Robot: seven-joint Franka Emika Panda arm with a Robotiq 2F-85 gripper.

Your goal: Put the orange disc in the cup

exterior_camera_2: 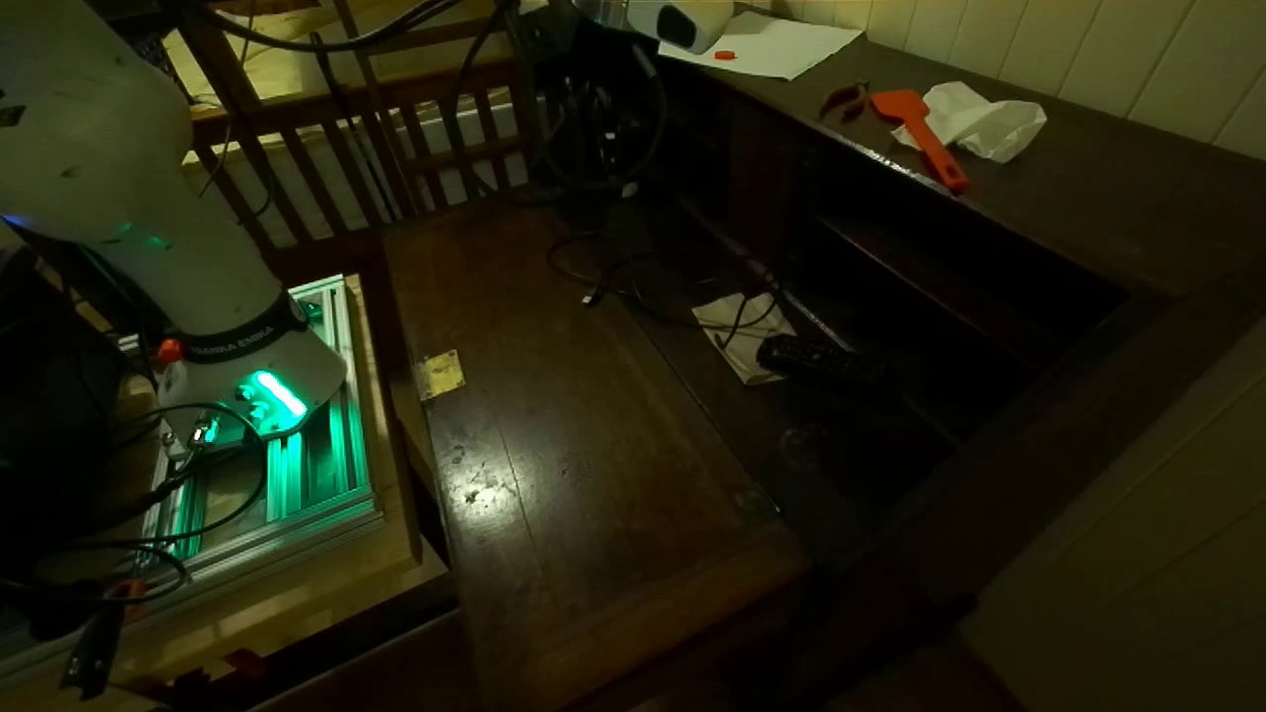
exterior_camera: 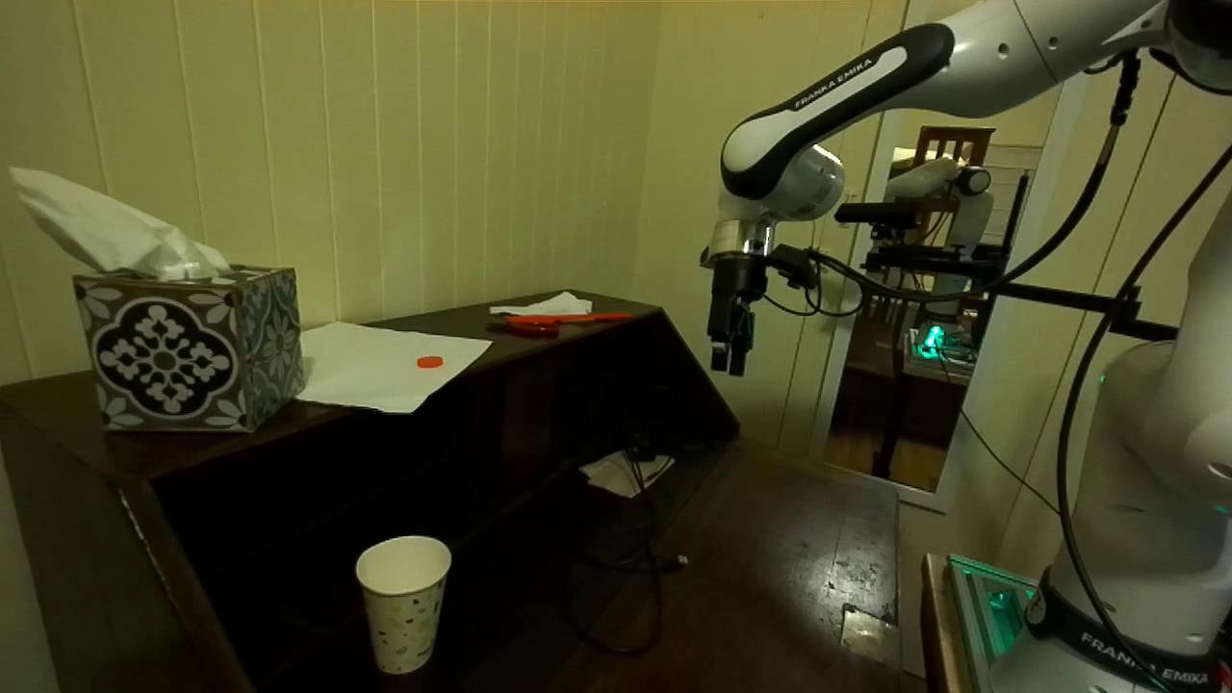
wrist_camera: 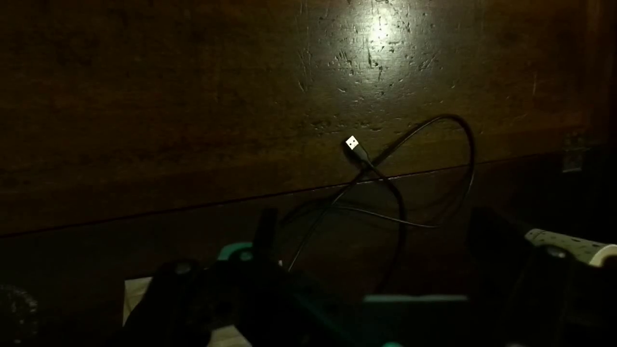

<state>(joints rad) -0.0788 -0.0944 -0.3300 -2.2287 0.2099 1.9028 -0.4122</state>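
The orange disc [exterior_camera: 429, 362] lies flat on a white paper sheet [exterior_camera: 361, 371] on top of the desk's upper shelf. It also shows in an exterior view [exterior_camera_2: 725, 55]. The white speckled paper cup [exterior_camera: 404, 606] stands upright lower down, in front of the dark shelf opening. Part of it shows at the right edge of the wrist view [wrist_camera: 561, 243], partly behind a finger. I do not make it out in the exterior view from the far end. My gripper [exterior_camera: 729, 359] hangs in the air, apart from disc and cup. In the wrist view its fingers [wrist_camera: 376, 229] are spread wide with nothing held.
A patterned tissue box [exterior_camera: 183, 351] stands left of the paper. A red-orange tool [exterior_camera_2: 925, 138] and a crumpled white tissue [exterior_camera_2: 974, 119] lie on the upper shelf. A black cable [wrist_camera: 400, 212] loops over the desk. A dark remote [exterior_camera_2: 821, 358] lies by a white paper [exterior_camera_2: 742, 331].
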